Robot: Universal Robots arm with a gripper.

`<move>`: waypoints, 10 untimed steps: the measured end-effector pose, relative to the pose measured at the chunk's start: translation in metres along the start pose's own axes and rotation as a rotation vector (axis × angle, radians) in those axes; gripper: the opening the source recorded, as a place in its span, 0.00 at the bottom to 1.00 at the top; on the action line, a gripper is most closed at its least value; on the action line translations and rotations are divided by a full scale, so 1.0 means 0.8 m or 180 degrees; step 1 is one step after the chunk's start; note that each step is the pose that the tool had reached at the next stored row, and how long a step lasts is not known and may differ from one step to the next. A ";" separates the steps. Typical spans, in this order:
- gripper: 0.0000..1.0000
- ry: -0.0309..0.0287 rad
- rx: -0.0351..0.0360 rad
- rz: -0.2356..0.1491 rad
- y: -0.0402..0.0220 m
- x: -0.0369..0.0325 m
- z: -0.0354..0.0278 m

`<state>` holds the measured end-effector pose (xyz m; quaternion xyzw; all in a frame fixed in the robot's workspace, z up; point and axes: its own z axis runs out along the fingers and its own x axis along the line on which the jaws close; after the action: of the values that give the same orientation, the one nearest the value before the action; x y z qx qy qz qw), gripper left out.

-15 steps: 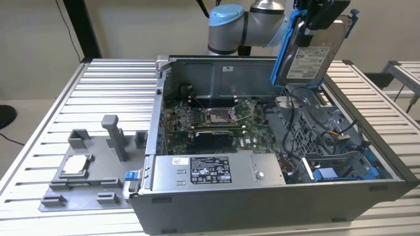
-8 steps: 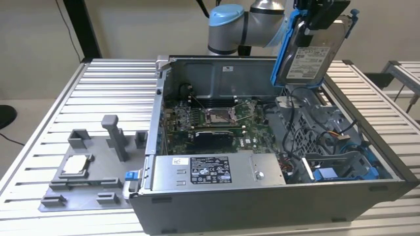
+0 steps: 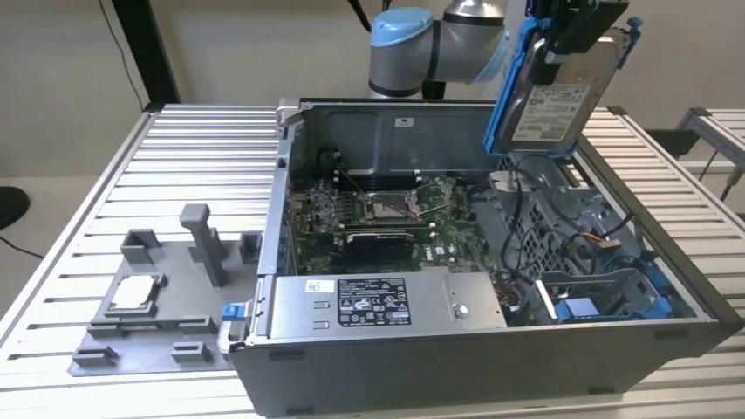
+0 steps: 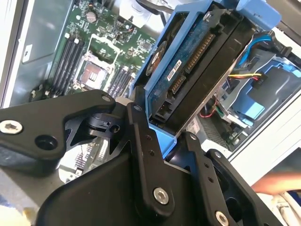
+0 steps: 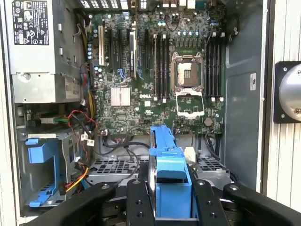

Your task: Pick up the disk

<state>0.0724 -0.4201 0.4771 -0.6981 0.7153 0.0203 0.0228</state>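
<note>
The disk [image 3: 550, 103] hangs upright in the air above the back right corner of the open computer case [image 3: 466, 349]. It is silver with a white label and a blue carrier frame. My gripper [image 3: 578, 30] is shut on its top edge. In the second wrist view the disk [image 4: 188, 70] shows its blue circuit-board side, clamped by my gripper [image 4: 162, 123] between the black fingers [image 4: 143, 146]. The first wrist view shows the disk [image 5: 169, 172] edge-on in my gripper [image 5: 170, 186], high over the motherboard [image 5: 155, 80].
Inside the case lie the motherboard [image 3: 372, 214], a long silver box with a black label [image 3: 379, 301] and blue drive bays with cables [image 3: 588, 301]. A grey fixture plate [image 3: 152, 305] holding a small silver chip [image 3: 136, 290] sits on the slatted table at the exterior view's left.
</note>
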 end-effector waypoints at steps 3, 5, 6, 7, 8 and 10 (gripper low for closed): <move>0.00 0.0000 -0.0003 0.0000 -0.0041 0.0034 -0.0002; 0.00 0.0000 -0.0004 0.0000 -0.0067 0.0054 -0.0003; 0.00 -0.0001 -0.0004 0.0000 -0.0079 0.0063 -0.0003; 0.00 -0.0001 -0.0005 0.0000 -0.0093 0.0072 -0.0004; 0.00 -0.0001 -0.0005 0.0000 -0.0108 0.0081 -0.0005; 0.00 -0.0001 -0.0006 0.0000 -0.0139 0.0095 -0.0005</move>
<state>0.0833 -0.4279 0.4770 -0.6981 0.7154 0.0211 0.0223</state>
